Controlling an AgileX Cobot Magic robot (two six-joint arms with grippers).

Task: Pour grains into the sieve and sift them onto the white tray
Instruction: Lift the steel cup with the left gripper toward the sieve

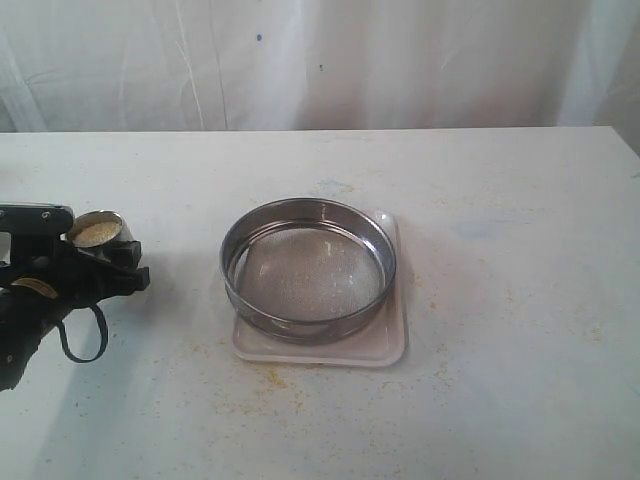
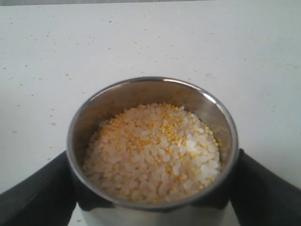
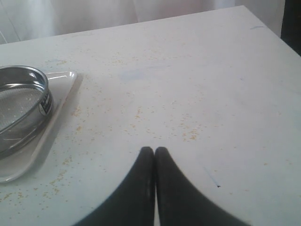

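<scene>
At the left of the exterior view my left gripper [image 1: 100, 252] is shut on a small steel cup [image 1: 98, 232], held upright. The left wrist view shows the cup [image 2: 151, 197] filled with grains [image 2: 153, 153], pale beige mixed with yellow, and a black finger on each side of it. The sieve [image 1: 308, 268], a wide steel ring with mesh bottom, rests on the white tray [image 1: 390, 345] at the table's middle, well to the right of the cup. The sieve [image 3: 21, 106] and tray [image 3: 59, 101] show again in the right wrist view. My right gripper [image 3: 154, 150] is shut on nothing and out of the exterior view.
The white table [image 1: 500, 200] carries scattered yellow specks [image 1: 270, 378] around the tray and stray specks [image 3: 190, 134] near the right gripper. A white curtain [image 1: 320, 60] hangs behind the table's far edge.
</scene>
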